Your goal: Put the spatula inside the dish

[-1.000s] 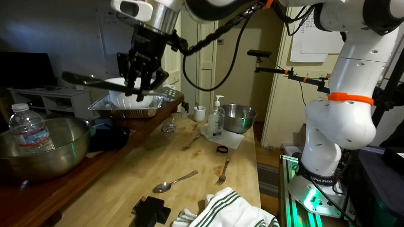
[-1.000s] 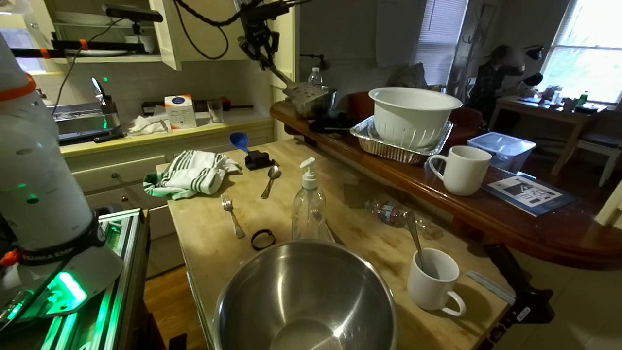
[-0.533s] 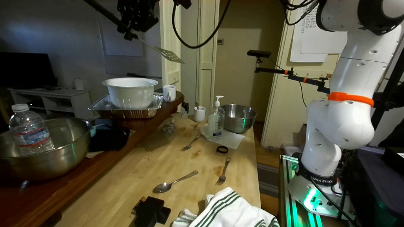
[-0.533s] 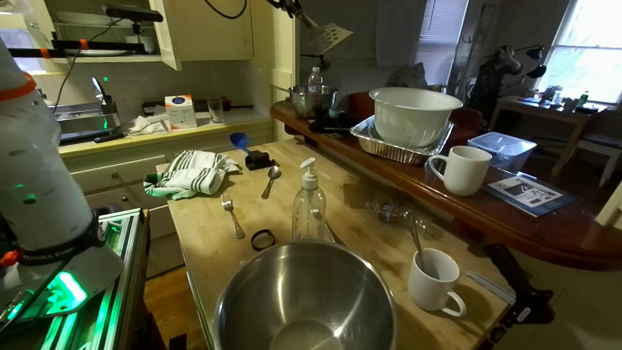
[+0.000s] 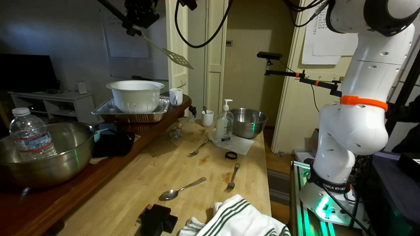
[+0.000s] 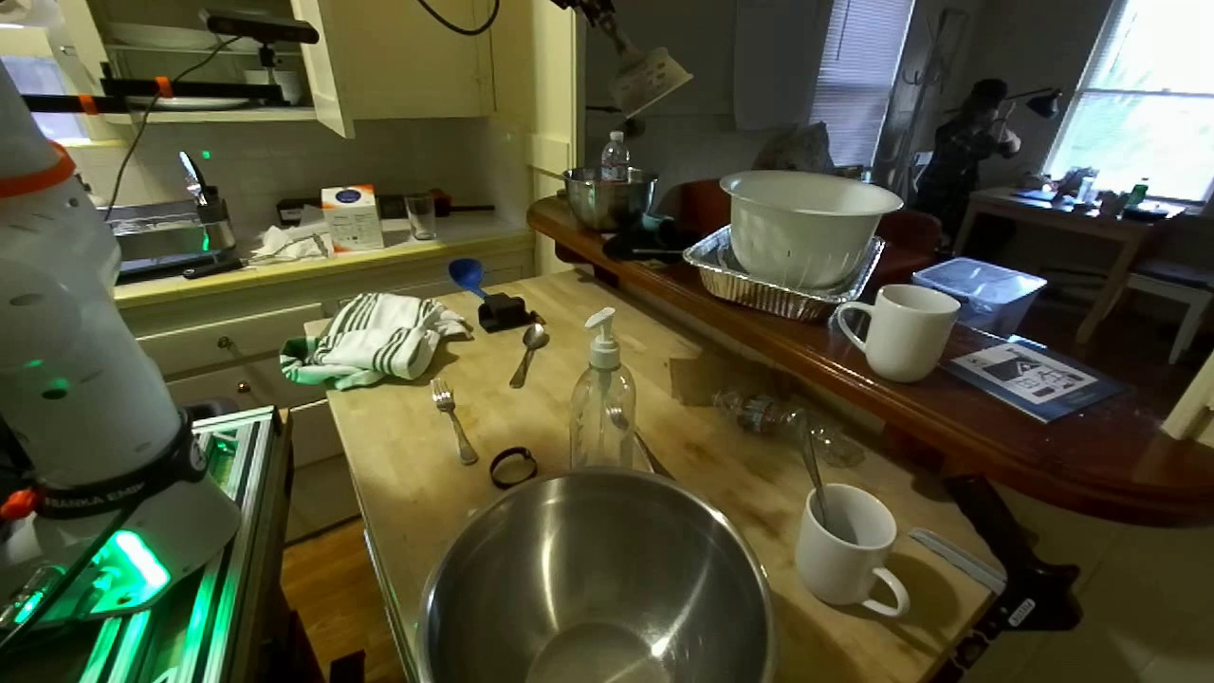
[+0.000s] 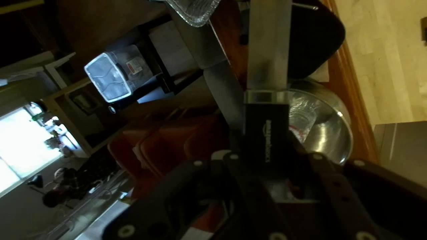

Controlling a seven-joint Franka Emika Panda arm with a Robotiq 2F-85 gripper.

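The spatula shows in both exterior views, with its slotted silver head angled downward. Its black handle runs between the fingers in the wrist view. My gripper is shut on the handle and holds it high in the air, near the top edge of the exterior views. The dish, a wide white bowl, sits upright in a foil tray on the raised dark wood counter. It also shows in an exterior view. The spatula is well above the dish's rim, touching nothing but the gripper. The dish is out of the wrist view.
The foil tray surrounds the dish's base. A steel bowl holding a water bottle and a white mug share the raised counter. A soap bottle, a large mixing bowl and cutlery are on the lower table.
My gripper has risen with the spatula and moved toward the dish's side in an exterior view. Over the last half second it shifted only slightly, the head tipping a little lower.
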